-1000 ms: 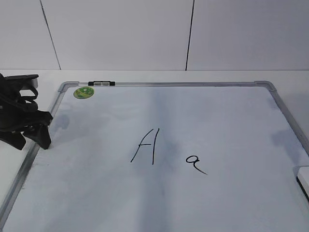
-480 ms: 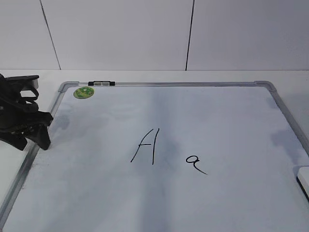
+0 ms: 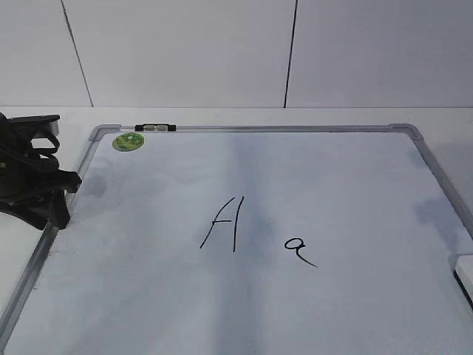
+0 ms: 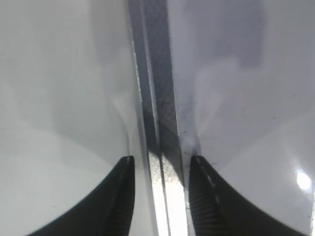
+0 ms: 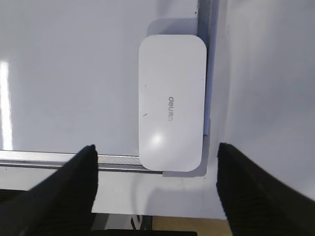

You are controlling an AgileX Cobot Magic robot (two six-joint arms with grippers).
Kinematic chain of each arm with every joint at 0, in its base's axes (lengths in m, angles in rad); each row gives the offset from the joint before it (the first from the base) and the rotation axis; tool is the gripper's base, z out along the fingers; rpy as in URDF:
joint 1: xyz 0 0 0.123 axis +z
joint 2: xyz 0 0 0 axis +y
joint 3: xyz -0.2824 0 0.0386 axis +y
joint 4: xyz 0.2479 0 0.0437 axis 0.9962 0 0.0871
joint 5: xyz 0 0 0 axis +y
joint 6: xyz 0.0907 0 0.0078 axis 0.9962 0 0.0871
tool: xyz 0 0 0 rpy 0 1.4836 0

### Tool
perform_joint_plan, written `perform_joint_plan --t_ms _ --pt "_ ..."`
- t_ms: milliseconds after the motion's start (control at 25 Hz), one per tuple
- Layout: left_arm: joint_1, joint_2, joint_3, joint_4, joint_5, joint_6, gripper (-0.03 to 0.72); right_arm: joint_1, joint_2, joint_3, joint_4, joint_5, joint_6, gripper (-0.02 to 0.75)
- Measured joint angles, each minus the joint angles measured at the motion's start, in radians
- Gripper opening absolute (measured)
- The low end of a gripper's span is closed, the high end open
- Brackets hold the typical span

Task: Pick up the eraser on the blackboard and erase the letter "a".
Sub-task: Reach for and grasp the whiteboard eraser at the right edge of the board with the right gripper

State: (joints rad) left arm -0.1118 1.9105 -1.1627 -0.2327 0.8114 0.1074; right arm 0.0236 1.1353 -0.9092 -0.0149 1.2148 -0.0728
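Note:
The blackboard [image 3: 332,185] lies flat on the table with a black capital "A" [image 3: 222,224] and the small letter "a" [image 3: 298,250] right of it. The white eraser [image 3: 465,272] shows only as a sliver at the board's right edge. In the right wrist view the eraser [image 5: 171,103] lies in the board's corner against the frame. My right gripper [image 5: 155,147] is wide open above it, empty, and is out of the exterior view. My left gripper [image 3: 55,207] is at the board's left edge. In the left wrist view it [image 4: 160,162] is open and straddles the grey frame [image 4: 157,123].
A round green magnet [image 3: 128,141] and a small black clip [image 3: 155,127] sit at the board's far left corner. The white table [image 3: 22,259] surrounds the board. A table edge shows below the eraser in the right wrist view.
My left gripper has closed partway over the board's left frame. The board, letters and eraser have not moved.

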Motion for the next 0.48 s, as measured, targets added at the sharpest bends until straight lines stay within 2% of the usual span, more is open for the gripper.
perform_joint_plan --t_ms 160,480 --pt "0.0 0.0 0.0 0.0 0.0 0.0 0.233 0.0 0.0 0.0 0.0 0.002 -0.002 0.574" --pt "0.0 0.0 -0.002 0.0 -0.002 0.0 0.23 0.0 0.016 0.007 0.002 -0.009 -0.002 0.574"
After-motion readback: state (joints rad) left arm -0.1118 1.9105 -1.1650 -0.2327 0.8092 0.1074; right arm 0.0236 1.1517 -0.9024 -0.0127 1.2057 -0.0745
